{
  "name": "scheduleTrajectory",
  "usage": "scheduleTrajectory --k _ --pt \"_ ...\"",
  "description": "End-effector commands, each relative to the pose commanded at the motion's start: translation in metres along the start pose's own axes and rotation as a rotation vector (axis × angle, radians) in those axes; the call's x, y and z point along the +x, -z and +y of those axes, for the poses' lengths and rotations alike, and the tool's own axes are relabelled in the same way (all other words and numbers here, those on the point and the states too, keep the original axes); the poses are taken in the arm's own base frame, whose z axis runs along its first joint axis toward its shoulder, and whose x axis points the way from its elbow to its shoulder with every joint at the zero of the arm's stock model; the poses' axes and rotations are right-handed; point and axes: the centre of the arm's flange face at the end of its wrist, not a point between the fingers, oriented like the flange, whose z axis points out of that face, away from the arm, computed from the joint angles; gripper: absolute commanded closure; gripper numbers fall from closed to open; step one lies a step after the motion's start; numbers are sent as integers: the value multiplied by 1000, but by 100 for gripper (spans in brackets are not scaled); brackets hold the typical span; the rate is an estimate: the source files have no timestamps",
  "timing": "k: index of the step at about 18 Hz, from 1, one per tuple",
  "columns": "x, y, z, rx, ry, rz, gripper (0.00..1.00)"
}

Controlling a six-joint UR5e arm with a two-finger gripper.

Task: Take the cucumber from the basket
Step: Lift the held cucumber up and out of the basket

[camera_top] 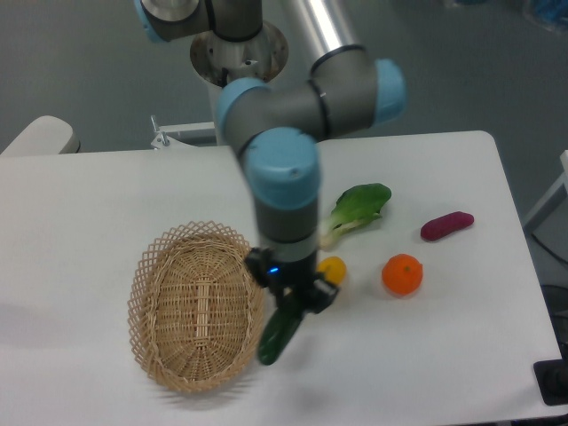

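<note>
The dark green cucumber point(278, 336) hangs tilted from my gripper point(289, 306), its lower end over the right rim of the wicker basket point(197, 306). The gripper is shut on the cucumber's upper end, and the fingers themselves are visible below the wrist. The basket lies at the front left of the table and nothing shows inside it. I cannot tell whether the cucumber's lower tip touches the rim.
A yellow pepper point(334, 268) sits just right of the gripper, partly hidden by it. An orange point(402, 274), a bok choy point(356, 210) and a purple eggplant point(446, 225) lie further right. The arm's base point(238, 53) stands at the back.
</note>
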Motion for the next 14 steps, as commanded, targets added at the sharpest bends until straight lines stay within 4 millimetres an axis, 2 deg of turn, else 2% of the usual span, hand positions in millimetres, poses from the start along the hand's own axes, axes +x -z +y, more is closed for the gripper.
scheduleTrajectory --k 3,6,14 --pt "-19 -2 29 -17 -78 18 76" --pt "-32 -2 49 -25 -120 27 76" --pt "-36 -2 55 -26 -131 27 76"
